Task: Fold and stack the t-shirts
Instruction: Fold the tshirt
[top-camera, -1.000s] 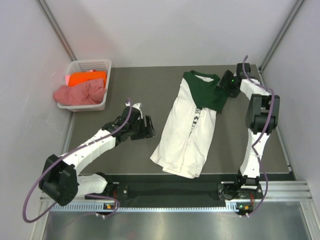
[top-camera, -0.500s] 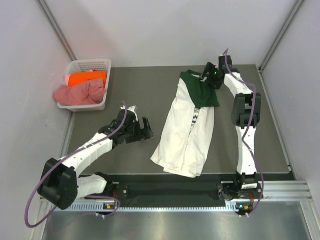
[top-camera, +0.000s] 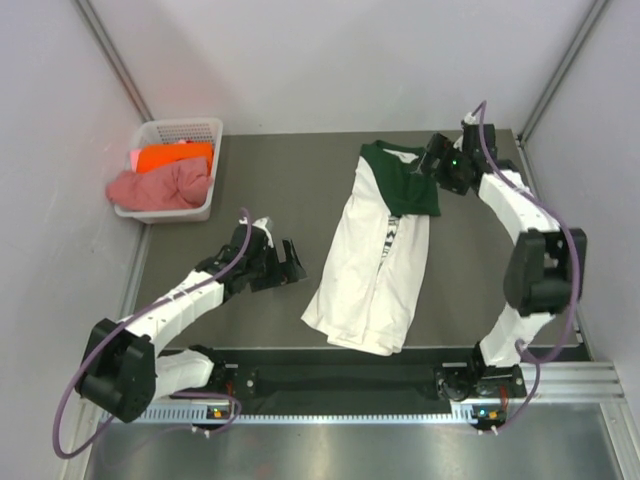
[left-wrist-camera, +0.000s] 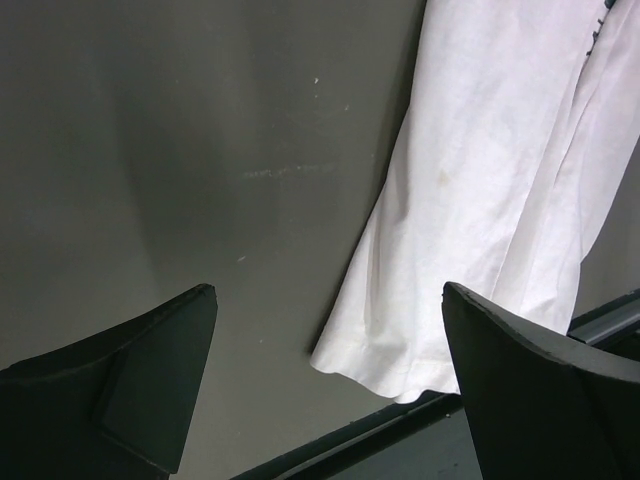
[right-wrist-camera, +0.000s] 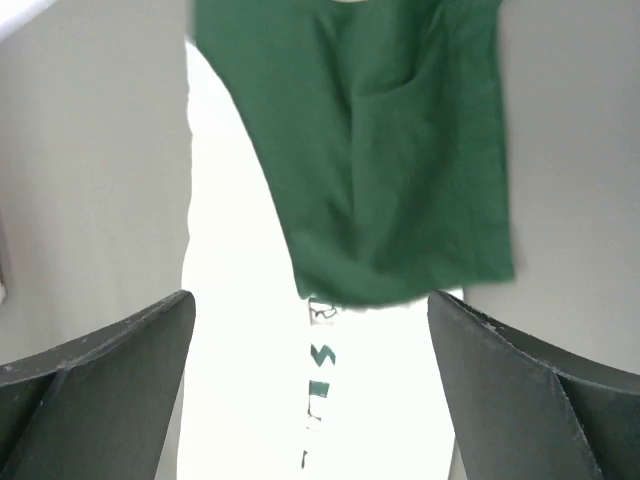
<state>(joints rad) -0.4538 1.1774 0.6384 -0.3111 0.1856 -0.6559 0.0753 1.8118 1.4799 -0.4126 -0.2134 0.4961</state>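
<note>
On the surface (top-camera: 270, 180), right of centre, the white-and-green t-shirt (top-camera: 372, 265) lies narrowed, green sleeve (top-camera: 410, 188) flipped onto its chest, so it's partly folded I'd say. Left end effector (top-camera: 290, 262) near the hem and right end effector (top-camera: 432, 163) over the sleeve are both spread, holding nothing.

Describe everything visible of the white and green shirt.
The shirt is soft white cloth with a dark green top end and black print down its middle. It lies flat on the table, folded lengthwise into a narrow strip, collar far, hem near the front edge. The open right gripper hovers by the green part; the open left gripper is apart.
</note>
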